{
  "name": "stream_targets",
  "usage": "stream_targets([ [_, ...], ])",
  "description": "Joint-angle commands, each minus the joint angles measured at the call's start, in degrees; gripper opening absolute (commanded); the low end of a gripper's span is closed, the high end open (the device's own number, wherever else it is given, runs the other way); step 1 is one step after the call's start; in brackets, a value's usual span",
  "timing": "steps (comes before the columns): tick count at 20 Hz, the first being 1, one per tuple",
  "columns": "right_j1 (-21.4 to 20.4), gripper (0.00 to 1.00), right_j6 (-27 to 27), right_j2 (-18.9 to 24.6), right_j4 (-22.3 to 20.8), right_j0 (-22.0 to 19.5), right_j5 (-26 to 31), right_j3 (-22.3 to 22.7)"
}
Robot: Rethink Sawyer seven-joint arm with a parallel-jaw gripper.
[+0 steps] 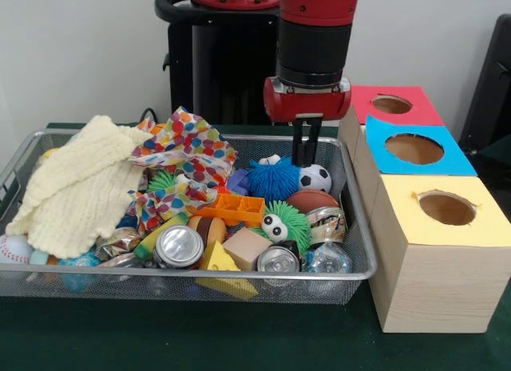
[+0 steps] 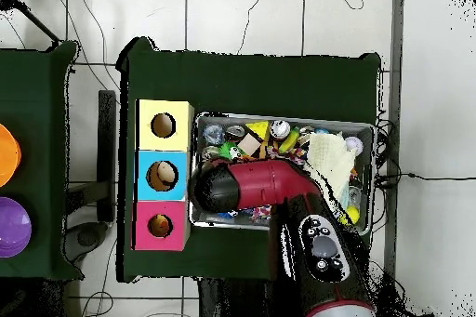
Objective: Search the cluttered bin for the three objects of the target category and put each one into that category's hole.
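Observation:
A wire mesh bin [image 1: 239, 285] holds mixed clutter. My gripper [image 1: 306, 157] hangs at the bin's back right, shut and empty, with its tips just above the gap between a blue fuzzy ball [image 1: 271, 179] and a small soccer ball [image 1: 317, 178]. A brown ball [image 1: 311, 200], a green fuzzy ball with eyes [image 1: 286, 221] and three cans [image 1: 179, 246] [image 1: 278, 259] [image 1: 326, 225] lie in front of it. Right of the bin stand wooden boxes with holed tops: red [image 1: 419, 106], blue [image 1: 447, 157], yellow [image 1: 479, 221]. In the overhead view the arm [image 2: 251, 188] hides the gripper.
A yellow knitted cloth [image 1: 76, 183] and a polka-dot cloth [image 1: 188, 148] cover the bin's left and back. An orange block [image 1: 231, 209], wooden cube [image 1: 246, 247], yellow wedge [image 1: 223, 269], baseball [image 1: 14, 247] and clear ball [image 1: 327, 259] lie among the clutter. Something tan shows inside the blue box's hole [image 2: 164, 176].

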Motion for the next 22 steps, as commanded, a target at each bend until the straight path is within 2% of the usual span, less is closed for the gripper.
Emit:
stream_targets([
  [1, -2.0, 0.00, 5.6, -0.7, 2.2, -1.6, 4.7, 1.9],
  [8, -0.9, 0.00, 5.7, -1.0, 2.0, -0.6, 4.6, 0.6],
  [13, -1.7, 0.00, 6.4, -1.6, 2.4, 0.3, 5.1, 1.2],
  [17, -2.6, 0.00, 4.6, -1.8, 3.2, 0.3, 10.3, 0.0],
  [22, -3.3, 0.00, -1.5, -2.3, -0.1, -0.8, 16.0, -4.7],
])
